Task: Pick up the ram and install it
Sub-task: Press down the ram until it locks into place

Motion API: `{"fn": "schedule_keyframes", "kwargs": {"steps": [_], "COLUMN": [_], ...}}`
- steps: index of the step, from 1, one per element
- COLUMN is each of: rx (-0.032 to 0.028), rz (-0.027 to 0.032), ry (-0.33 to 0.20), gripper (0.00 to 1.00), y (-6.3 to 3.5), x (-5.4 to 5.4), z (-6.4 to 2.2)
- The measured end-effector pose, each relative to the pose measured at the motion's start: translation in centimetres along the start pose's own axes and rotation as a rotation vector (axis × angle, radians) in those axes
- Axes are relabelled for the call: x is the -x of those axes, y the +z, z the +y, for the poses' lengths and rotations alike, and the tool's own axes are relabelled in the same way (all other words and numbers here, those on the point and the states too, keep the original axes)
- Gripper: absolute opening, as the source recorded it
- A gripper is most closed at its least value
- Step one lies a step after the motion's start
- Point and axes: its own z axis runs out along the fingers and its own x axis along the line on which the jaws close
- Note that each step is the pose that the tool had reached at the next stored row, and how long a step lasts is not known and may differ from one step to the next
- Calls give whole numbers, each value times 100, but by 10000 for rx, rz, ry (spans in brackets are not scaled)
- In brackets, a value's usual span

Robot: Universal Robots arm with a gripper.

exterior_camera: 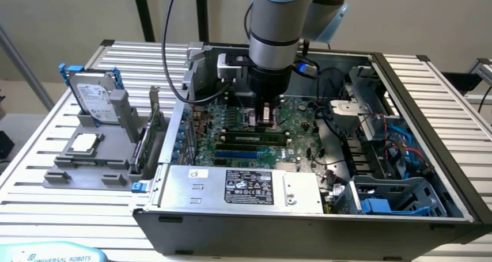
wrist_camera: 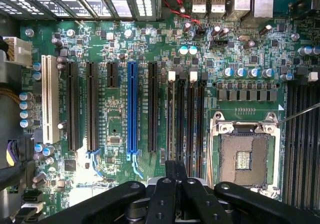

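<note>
Claw (wrist_camera: 175, 184) close up, fingers (wrist_camera: 166, 196) narrow, nothing seen between. Ram (exterior_camera: 254, 138) sits in motherboard (exterior_camera: 230, 115) slot, I think. From exterior view: ram at claw's 6 o'clock, just below, lying 9-to-3.

Open computer case (exterior_camera: 430, 101), hard drive (exterior_camera: 96, 98)

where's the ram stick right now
In the exterior view the ram lies flat along a motherboard slot inside the open computer case, just below the end effector and behind the power supply.
</note>
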Motion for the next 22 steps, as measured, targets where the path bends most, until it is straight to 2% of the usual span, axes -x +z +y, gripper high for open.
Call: {"fn": "schedule_keyframes", "kwargs": {"steps": [5, 17, 19, 20, 22], "rx": [-1, 2, -2, -11, 1], "rz": [-1, 7, -2, -22, 0], "ry": [1, 1, 2, 2, 4], "gripper": [11, 11, 11, 11, 11], "y": [25, 162, 150, 121, 25], "x": [5, 7, 9, 12, 10], "z": [8, 8, 8, 8, 10]}}
